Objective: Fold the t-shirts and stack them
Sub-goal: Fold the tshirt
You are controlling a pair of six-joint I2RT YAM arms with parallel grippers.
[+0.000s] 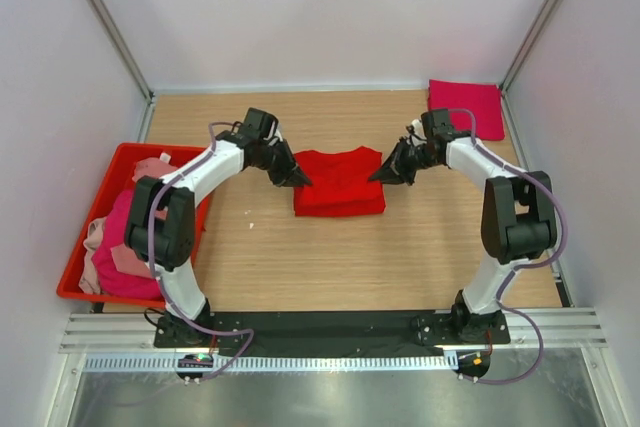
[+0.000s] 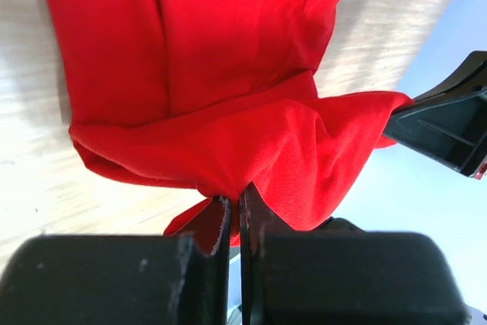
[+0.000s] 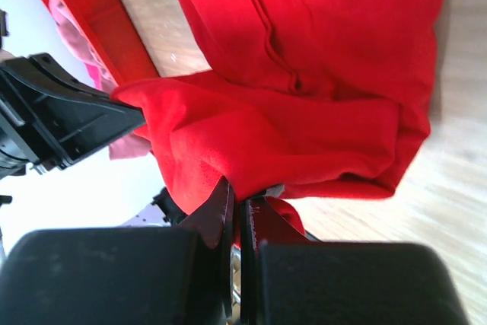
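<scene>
The bright red t-shirt (image 1: 338, 187) lies partly folded at the table's centre. The left gripper (image 1: 298, 179) is clamped on a bunch of its cloth at the shirt's 9 o'clock edge, and the right gripper (image 1: 382, 174) pinches the fabric at 3 o'clock. Each pinch catches only a thin lip of cloth, so I judge one side may slip free mid-fold, or uneven pulling may skew the layers and drag the shirt. A folded magenta shirt (image 1: 466, 108) waits at 1 o'clock, and more shirts (image 1: 120, 242) fill the red bin (image 1: 128, 162) at 9 o'clock.
</scene>
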